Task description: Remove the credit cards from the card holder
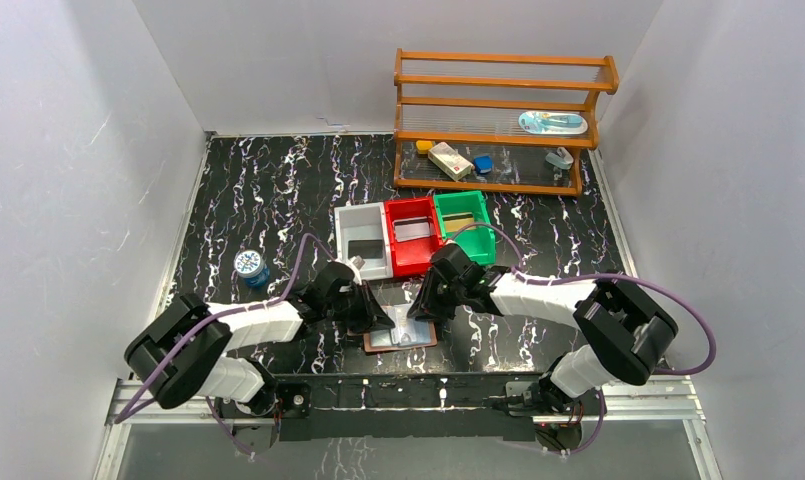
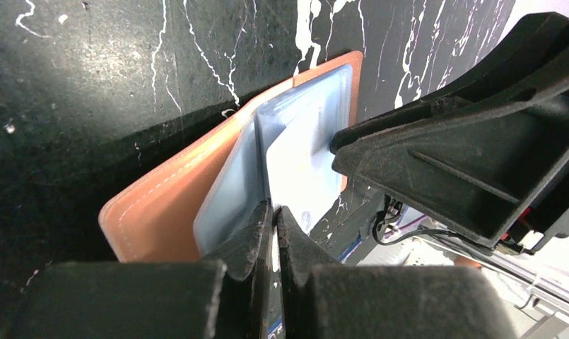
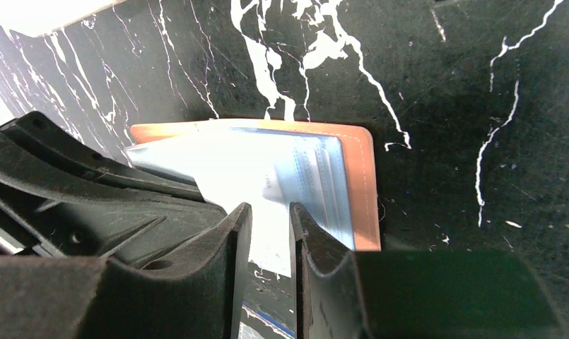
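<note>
1. Table [image 1: 278, 190]: black, white-veined top. The task is well under way. I see no card lying free on the table, and the extraction is yet to be completed.
2. Wooden rack [image 1: 506, 104], far right. The upper shelf carries a pale oval packet. The lower shelf carries a small box and yellow, blue and grey oddments. It plays no part in the task.
3. Three bins in a row behind the work:
   - The white bin [image 1: 346, 222] holds a dark flat rectangle.
   - The red bin [image 1: 392, 245] holds a pale grey flat piece.
   - The green bin [image 1: 486, 238] holds a tan flat piece.
   - Whether any of these is a card already removed, I cannot tell.
4. Card holder [image 2: 161, 212]: it lies open on the table near the front edge, between my two grippers. The tan leather faces down and the light blue pockets face up.
5. My right gripper [image 3: 271, 212]: the fingers stand a little apart, with their tips down on the holder's lining. Nothing is visibly clamped between them.
6. My left gripper [image 2: 273, 210]: the fingers are pressed together on a thin pale sheet [image 2: 268, 185] at the holder's inner fold. I cannot tell whether it is a card edge or a pocket leaf.
7. Credit card [image 2: 299, 169]: whitish, and still seated in the blue pocket. One part stands clear of the lining, just beside my left fingertips.
8. Blue-and-white tin [image 1: 251, 266]: upright, well apart to the left, lid on.
</note>
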Motion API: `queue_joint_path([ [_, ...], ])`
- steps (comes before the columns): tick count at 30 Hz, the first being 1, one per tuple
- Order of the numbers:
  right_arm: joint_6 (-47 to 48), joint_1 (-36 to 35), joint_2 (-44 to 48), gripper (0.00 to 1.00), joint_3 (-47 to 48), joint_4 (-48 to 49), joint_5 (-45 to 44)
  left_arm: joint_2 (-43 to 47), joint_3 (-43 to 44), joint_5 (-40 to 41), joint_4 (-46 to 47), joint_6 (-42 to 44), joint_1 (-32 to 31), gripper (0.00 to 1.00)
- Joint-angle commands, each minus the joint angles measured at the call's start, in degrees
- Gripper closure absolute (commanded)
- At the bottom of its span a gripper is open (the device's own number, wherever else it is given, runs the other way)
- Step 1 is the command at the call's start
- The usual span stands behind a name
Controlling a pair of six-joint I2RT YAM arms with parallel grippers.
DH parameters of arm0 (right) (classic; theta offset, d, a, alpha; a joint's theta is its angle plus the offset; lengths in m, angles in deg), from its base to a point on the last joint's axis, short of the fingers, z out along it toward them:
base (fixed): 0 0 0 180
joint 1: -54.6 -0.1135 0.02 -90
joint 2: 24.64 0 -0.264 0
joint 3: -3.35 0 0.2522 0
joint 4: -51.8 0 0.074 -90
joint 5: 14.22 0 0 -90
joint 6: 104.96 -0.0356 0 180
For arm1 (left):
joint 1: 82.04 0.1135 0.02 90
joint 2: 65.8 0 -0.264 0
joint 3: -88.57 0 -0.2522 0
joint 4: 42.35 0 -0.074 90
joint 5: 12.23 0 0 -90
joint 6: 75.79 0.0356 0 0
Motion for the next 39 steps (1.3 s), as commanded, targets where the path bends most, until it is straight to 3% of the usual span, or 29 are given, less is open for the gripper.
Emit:
queue_joint_path([
  [1,0.5,-0.4,-1.6,0.64,-0.1,-6.8,-4.8,3.7,0.7,2.8,-7.3,3.8,0.3,1.0],
  [21,5.2,-0.4,3.9,0.59,4.9,-4.8,-1.0,4.2,2.0,2.7,-11.7,6.4,0.4,1.0],
  [27,0.7,-1.2,2.5,0.59,1.4,7.6,6.3,3.2,2.6,2.5,-11.8,6.7,0.5,1.0],
  [32,0.9,-1.2,-1.3,0.57,2.0,7.3,8.0,2.8,2.6,2.1,-11.4,6.3,0.4,1.0],
  [39,-0.4,-1.1,-2.6,0.57,1.5,-3.2,1.7,3.1,3.4,2.4,-13.0,6.9,0.4,1.0],
])
